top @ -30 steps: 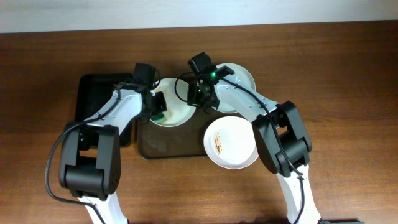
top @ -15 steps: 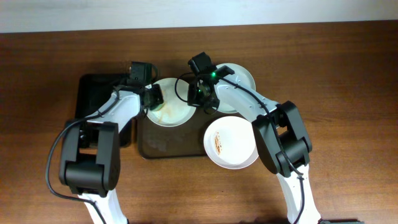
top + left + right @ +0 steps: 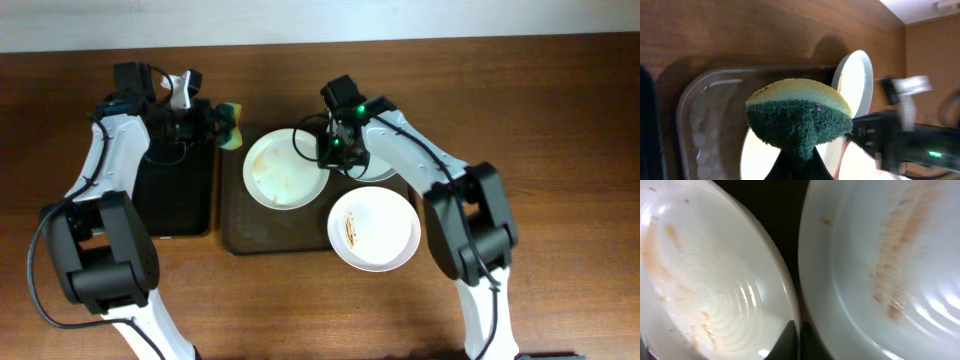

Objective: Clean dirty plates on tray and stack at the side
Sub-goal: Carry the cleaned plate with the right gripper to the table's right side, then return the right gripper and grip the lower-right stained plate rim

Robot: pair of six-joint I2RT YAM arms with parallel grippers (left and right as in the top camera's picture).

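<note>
Three white plates sit on the brown tray point(image 3: 262, 236). The left plate point(image 3: 283, 170) lies on the tray with faint brown smears, and my right gripper point(image 3: 333, 158) is shut on its right rim. In the right wrist view the fingers point(image 3: 798, 330) pinch that plate's edge point(image 3: 715, 280), with a second smeared plate point(image 3: 890, 255) just beside it. That second plate point(image 3: 378, 165) is mostly hidden under the right arm. A third plate point(image 3: 373, 228) with a brown streak overhangs the tray's front right corner. My left gripper point(image 3: 222, 125) is shut on a yellow-green sponge point(image 3: 233, 125) point(image 3: 800, 115), held off the tray's back left corner.
A black tray point(image 3: 175, 195) lies left of the brown tray, under the left arm. Bare wooden table surrounds both trays. In the left wrist view the tray's glossy rim point(image 3: 695, 115) and three plates point(image 3: 855, 85) show beyond the sponge.
My left gripper has pulled the sponge off the left plate, moving back and left. The right gripper stays on the plate's rim and has shifted slightly right.
</note>
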